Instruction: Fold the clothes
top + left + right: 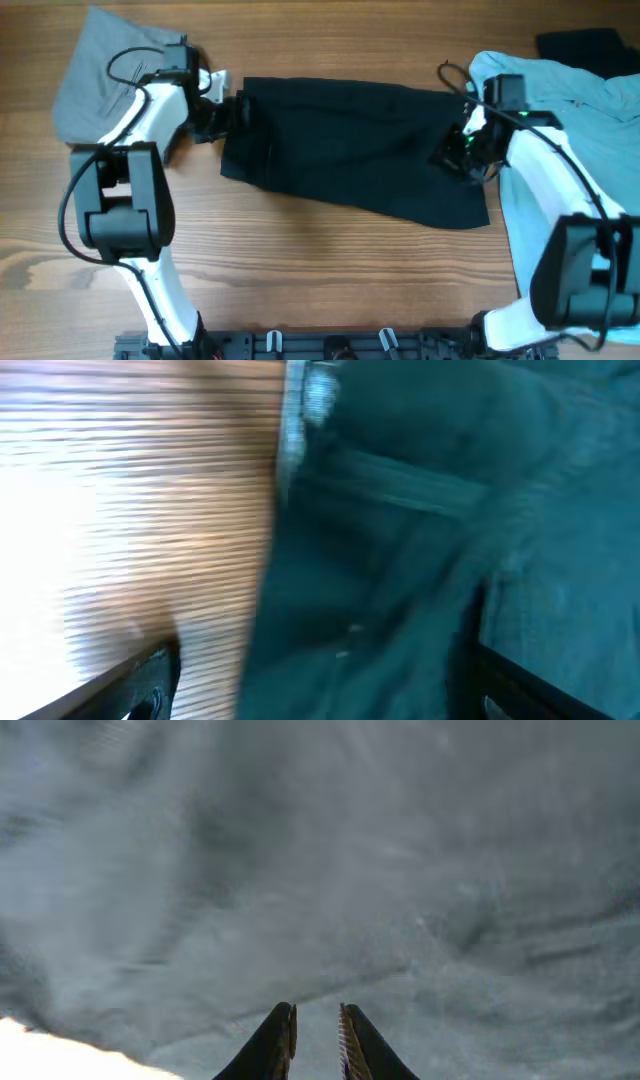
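View from above and from both wrists. The black shorts [355, 150] lie spread flat across the middle of the counter [300, 270], nearer its far edge, with their long axis running left to right.

My left claw [235, 110] sits at the shorts' left end. In its blurred wrist view the jaws stand wide apart, one finger [150, 680] over bare wood and the other over dark cloth, gripping nothing.

My right claw [462, 150] is at the shorts' right end. Its wrist view shows the fingertips [275, 1040] drawn almost together, only a thin slit between them, with fabric filling the frame. I cannot tell whether a fold is pinched.

The grey shorts [100, 75] occupy the far left corner, the light blue T-shirt [570, 110] lies along the right edge, and a dark garment [585, 45] lies in the far right corner.
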You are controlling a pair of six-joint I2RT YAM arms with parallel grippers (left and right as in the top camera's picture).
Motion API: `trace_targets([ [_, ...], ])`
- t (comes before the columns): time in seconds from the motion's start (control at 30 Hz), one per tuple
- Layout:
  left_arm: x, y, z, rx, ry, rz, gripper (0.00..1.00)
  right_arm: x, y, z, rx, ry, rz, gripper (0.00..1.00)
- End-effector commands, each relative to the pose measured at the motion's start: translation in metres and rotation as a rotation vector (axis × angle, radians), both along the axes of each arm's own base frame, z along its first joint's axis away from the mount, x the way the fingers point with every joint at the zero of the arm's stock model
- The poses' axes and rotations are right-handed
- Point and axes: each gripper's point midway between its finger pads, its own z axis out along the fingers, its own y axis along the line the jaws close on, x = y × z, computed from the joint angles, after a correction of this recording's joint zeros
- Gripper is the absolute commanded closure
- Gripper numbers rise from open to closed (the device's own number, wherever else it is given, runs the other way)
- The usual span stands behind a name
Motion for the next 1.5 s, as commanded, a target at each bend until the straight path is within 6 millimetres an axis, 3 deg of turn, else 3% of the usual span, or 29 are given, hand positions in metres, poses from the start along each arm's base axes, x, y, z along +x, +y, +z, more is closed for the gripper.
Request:
trace_targets([
  [0.0,-0.017,-0.02,-0.038,-0.015,0.088,-0.077,0.13,-0.021,-0.02,-0.054,-0.122,0.166,-0.082,0.85],
  [0.07,-0.019,-0.02,-0.042,-0.016,0.101,-0.074,0.14,-0.025,-0.02,-0.071,-0.123,0.21,-0.079,0.87],
  [0.2,-0.026,-0.036,-0.045,-0.076,0.129,-0.097,0.34,-0.029,-0.02,-0.082,-0.124,0.24,-0.075,0.88],
  [0.23,-0.028,-0.04,-0.047,-0.085,0.137,-0.106,0.42,-0.028,-0.02,-0.082,-0.123,0.239,-0.073,0.88],
  [0.27,-0.032,-0.047,-0.052,-0.082,0.152,-0.121,0.57,-0.029,-0.02,-0.082,-0.124,0.239,-0.072,0.89],
  [0.33,-0.036,-0.05,-0.054,-0.08,0.164,-0.131,0.8,-0.029,-0.02,-0.082,-0.124,0.24,-0.07,0.9],
  [0.37,-0.035,-0.048,-0.054,-0.074,0.165,-0.124,0.88,-0.029,-0.02,-0.082,-0.124,0.24,-0.067,0.92],
  [0.43,-0.029,-0.028,-0.047,-0.032,0.178,-0.081,0.93,-0.034,-0.02,-0.079,-0.125,0.262,-0.065,0.95],
  [0.5,-0.016,-0.005,-0.018,0.014,0.184,-0.038,0.96,-0.032,-0.02,-0.065,-0.126,0.24,-0.046,0.95],
  [0.57,0.005,0.019,0.04,0.079,0.149,-0.009,0.96,-0.022,-0.02,-0.036,-0.129,0.16,-0.02,0.95],
  [0.63,0.02,0.029,0.083,0.126,0.096,0.001,0.96,-0.014,-0.02,-0.01,-0.13,0.085,-0.024,0.95],
  [0.7,0.035,0.024,0.132,0.137,0.002,-0.005,0.96,-0.005,-0.021,0.021,-0.131,-0.019,-0.031,0.95],
  [0.73,0.041,0.009,0.156,0.136,-0.061,-0.032,0.96,-0.001,-0.021,0.037,-0.133,-0.08,-0.036,0.95],
  [0.77,0.042,-0.006,0.162,0.134,-0.082,-0.061,0.96,0.0,-0.022,0.045,-0.141,-0.106,-0.043,0.95],
  [0.83,0.036,-0.037,0.162,0.126,-0.082,-0.118,0.96,-0.001,-0.022,0.051,-0.141,-0.12,-0.043,0.95],
  [0.9,0.034,-0.08,0.162,0.072,-0.089,-0.146,0.96,-0.001,-0.022,0.05,-0.141,-0.117,-0.044,0.95],
  [0.93,0.03,-0.113,0.165,0.025,-0.107,-0.194,0.96,-0.001,-0.023,0.05,-0.143,-0.116,-0.052,0.95],
  [1.0,0.024,-0.138,0.165,0.019,-0.12,-0.24,0.96,-0.001,-0.025,0.05,-0.149,-0.111,-0.072,0.95],
  [1.1,0.006,-0.188,0.144,0.005,-0.062,-0.267,0.95,-0.001,-0.025,0.05,-0.15,-0.111,-0.072,0.95],
  [1.17,0.0,-0.209,0.125,0.002,-0.019,-0.264,0.95,-0.001,-0.025,0.05,-0.15,-0.111,-0.071,0.95],
  [1.3,-0.036,-0.261,0.082,-0.045,0.105,-0.37,0.94,-0.001,-0.028,0.049,-0.168,-0.109,-0.08,0.95],
  [1.47,-0.044,-0.273,0.075,-0.063,0.138,-0.371,0.92,-0.004,-0.032,0.048,-0.19,-0.097,-0.085,0.95],
])
